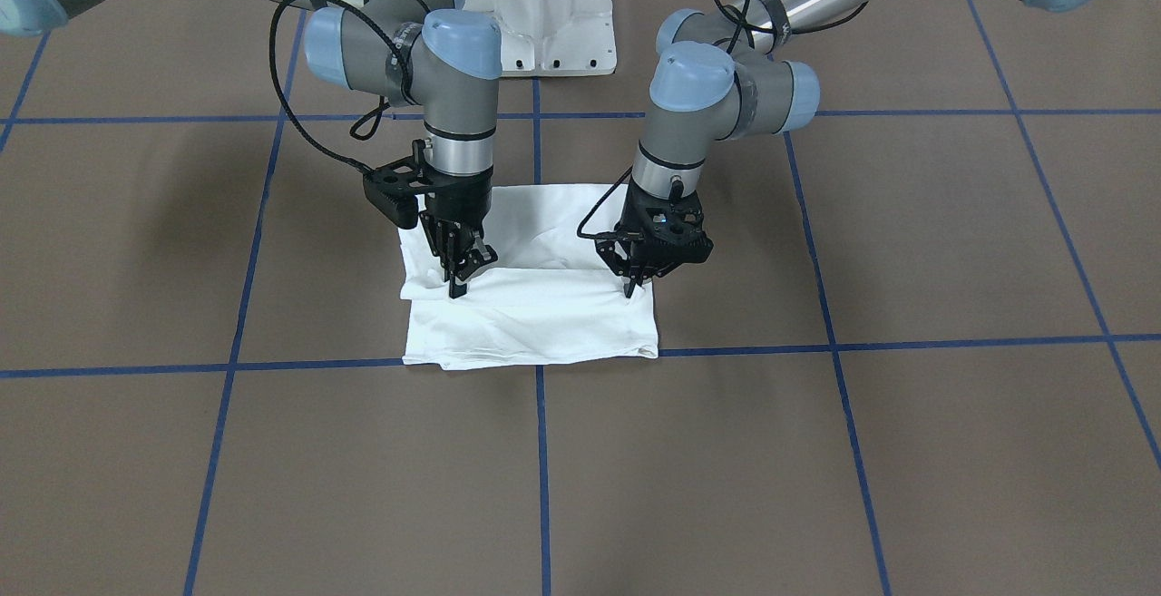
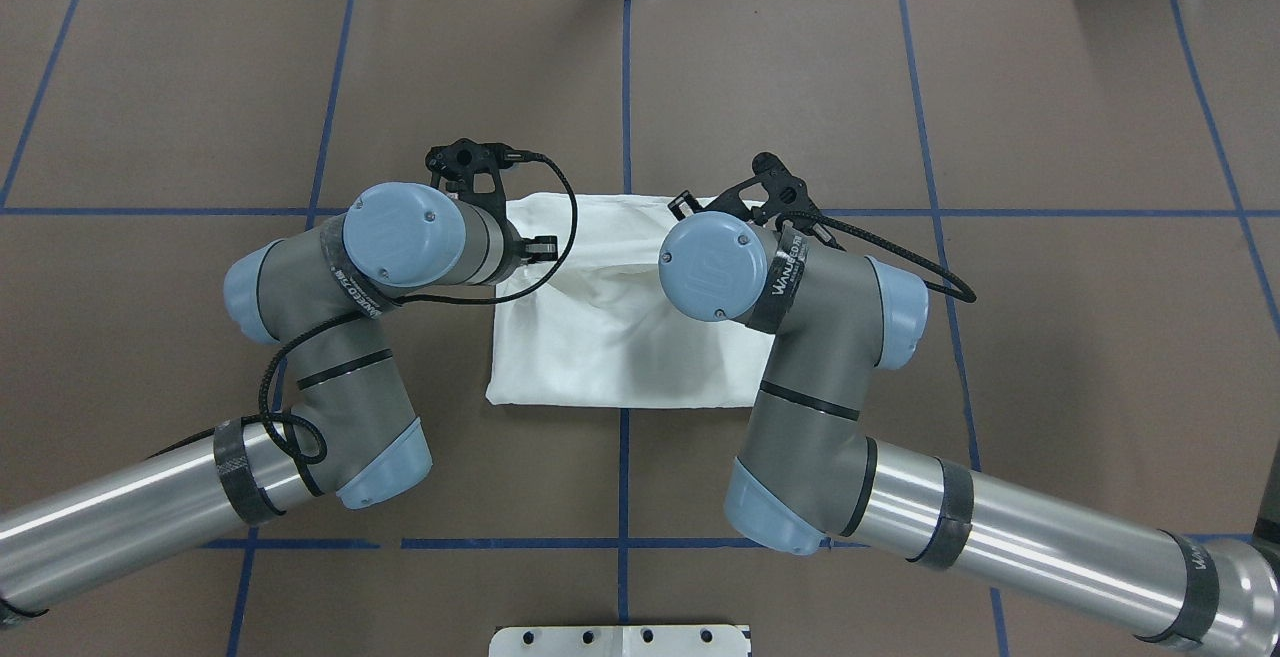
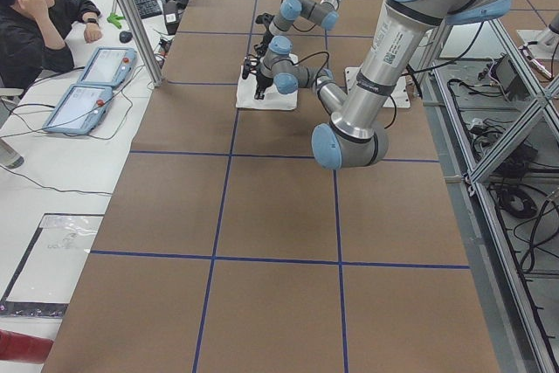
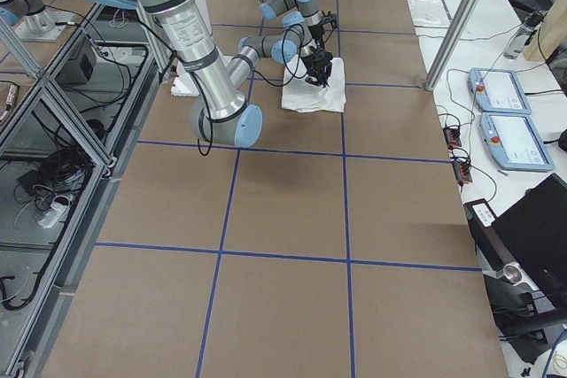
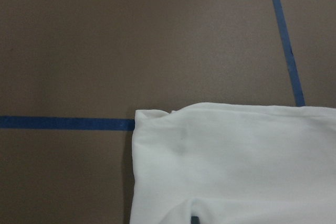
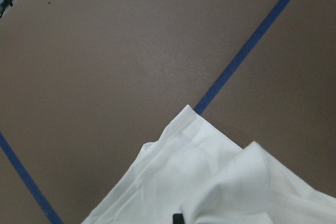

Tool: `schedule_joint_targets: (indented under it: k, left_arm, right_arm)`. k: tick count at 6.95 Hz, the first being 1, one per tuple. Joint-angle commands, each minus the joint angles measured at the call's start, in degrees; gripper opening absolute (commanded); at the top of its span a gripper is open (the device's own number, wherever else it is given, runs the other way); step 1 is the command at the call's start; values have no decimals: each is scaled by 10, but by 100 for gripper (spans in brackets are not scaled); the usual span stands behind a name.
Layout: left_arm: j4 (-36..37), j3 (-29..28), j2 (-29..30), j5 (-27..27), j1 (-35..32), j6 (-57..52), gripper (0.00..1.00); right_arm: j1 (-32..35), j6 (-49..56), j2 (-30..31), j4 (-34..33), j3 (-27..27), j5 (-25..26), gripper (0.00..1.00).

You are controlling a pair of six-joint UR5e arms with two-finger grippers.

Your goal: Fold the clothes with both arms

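Observation:
The white shirt (image 1: 535, 328) lies folded into a rough rectangle at the table's middle, also seen from above (image 2: 600, 337). Its top layer is rumpled into a ridge running between the two grippers. In the front-facing view my right gripper (image 1: 459, 286) slants down at the ridge's left end, shut on the cloth. My left gripper (image 1: 632, 286) pinches the ridge's right end, also shut. From above, the wrists partly hide both grippers. The left wrist view shows a shirt corner (image 5: 236, 161) flat on the table. The right wrist view shows a shirt corner (image 6: 210, 182) rising toward the camera.
The white pedestal base (image 1: 544, 15) stands behind the shirt, on the robot's side. Blue tape lines (image 1: 541, 451) grid the brown table. A seated person (image 3: 35, 32) and two teach pendants (image 3: 92, 85) are beyond the table's far edge.

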State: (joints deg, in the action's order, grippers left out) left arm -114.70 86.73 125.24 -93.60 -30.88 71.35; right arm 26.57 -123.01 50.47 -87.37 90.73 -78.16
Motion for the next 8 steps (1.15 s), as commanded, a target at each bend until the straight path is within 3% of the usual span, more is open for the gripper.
schedule_joint_targets:
  k: [1,2,4,6,8]
  left_arm:
    - [-15,4,0,-3,-4,-59,99]
    - [-17,20,-4,-13,-31,-105,100]
    - [-16,36,-29,-93,-97,-233,100]
    - [-17,35,-32,-98,-115,-263,100]
    - [-18,35,-32,-98,-114,-260,100]
  right_arm:
    - [5,104,-3,4,-2,0,99]
    - [9,111,-7,2,5,-5,100]
    - [0,131,-35,-5,9,-7,100]
    - [-51,159,-36,-2,-10,32,100]
    - [-50,197,-62,1,-70,52,100]
